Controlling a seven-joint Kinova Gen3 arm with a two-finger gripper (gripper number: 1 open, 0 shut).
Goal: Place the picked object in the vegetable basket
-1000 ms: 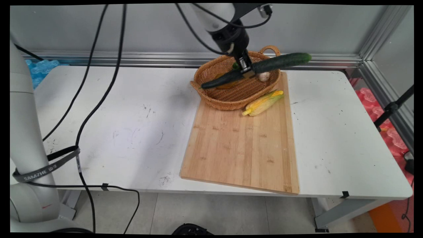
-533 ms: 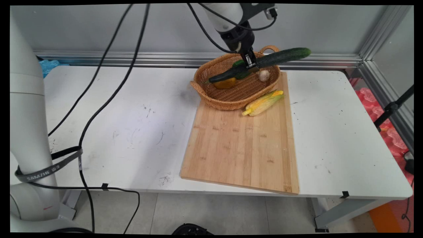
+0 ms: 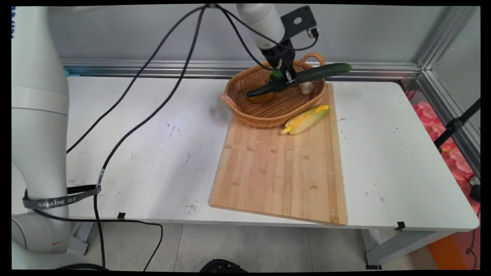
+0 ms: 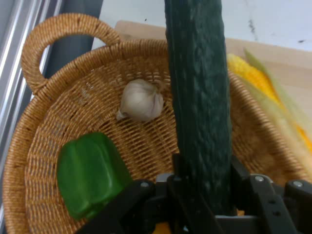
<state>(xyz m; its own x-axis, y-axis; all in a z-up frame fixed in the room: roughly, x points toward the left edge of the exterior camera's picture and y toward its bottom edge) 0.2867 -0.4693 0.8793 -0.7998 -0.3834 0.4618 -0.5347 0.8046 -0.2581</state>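
Your gripper [image 3: 288,78] clamps the cucumber [image 3: 303,78] at mid-length, holding it across the wicker basket [image 3: 268,115] (above green pepper [image 4: 90,175] and garlic [image 4: 141,101]), clear of its rim.

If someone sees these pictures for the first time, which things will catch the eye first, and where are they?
The long dark cucumber stands out most: the gripper holds it near its middle, lying across the wicker basket at the table's far side. Inside the basket lie a green pepper and a garlic bulb. An ear of corn rests on the wooden board just beside the basket.
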